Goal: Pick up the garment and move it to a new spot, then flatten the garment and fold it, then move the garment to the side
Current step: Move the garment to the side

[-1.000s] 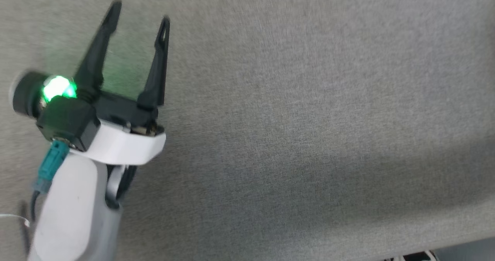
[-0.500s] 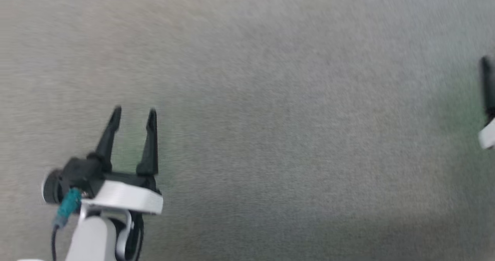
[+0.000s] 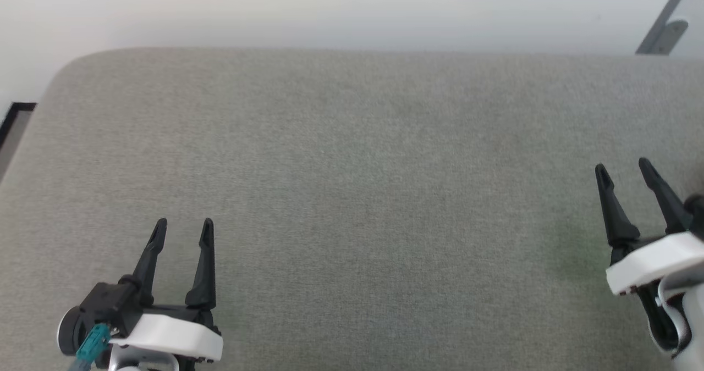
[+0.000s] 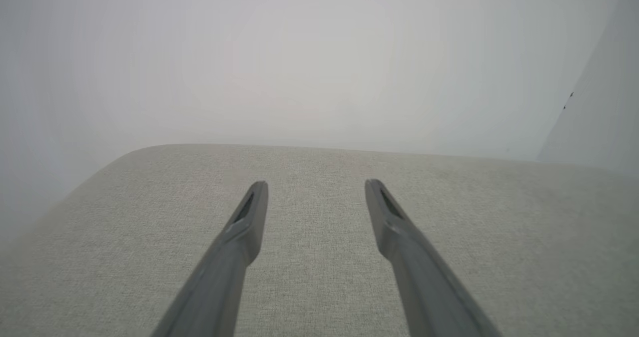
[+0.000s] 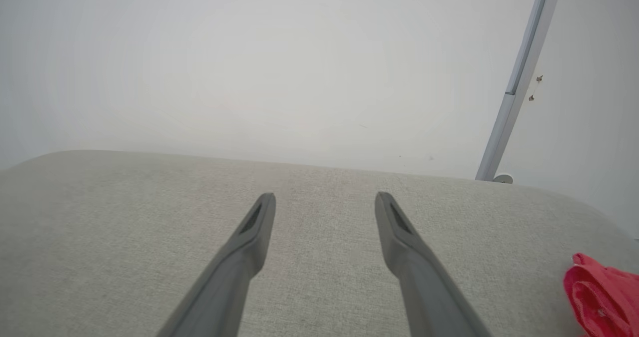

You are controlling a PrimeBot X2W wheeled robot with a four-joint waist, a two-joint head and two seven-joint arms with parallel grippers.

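Garment (image 5: 605,297): a bunched red fold in the lower right corner of the right wrist view, cut by the right and bottom edges; its outline and markings cannot be told. Left end effector (image 3: 183,225): wrist cut by the head view's bottom edge. Right end effector (image 3: 622,166): housing cut by the right edge. Bench (image 3: 352,140): near side and right end run out of frame. Grey post (image 3: 663,22): top cut off.

Two tools (image 3: 184,223) (image 3: 622,165), one garment (image 5: 601,297), one cushion (image 3: 352,140)

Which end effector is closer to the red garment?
Right. The garment lies on the grey cushion just off to the side of the right end effector; the left end effector hovers over the cushion's opposite end.
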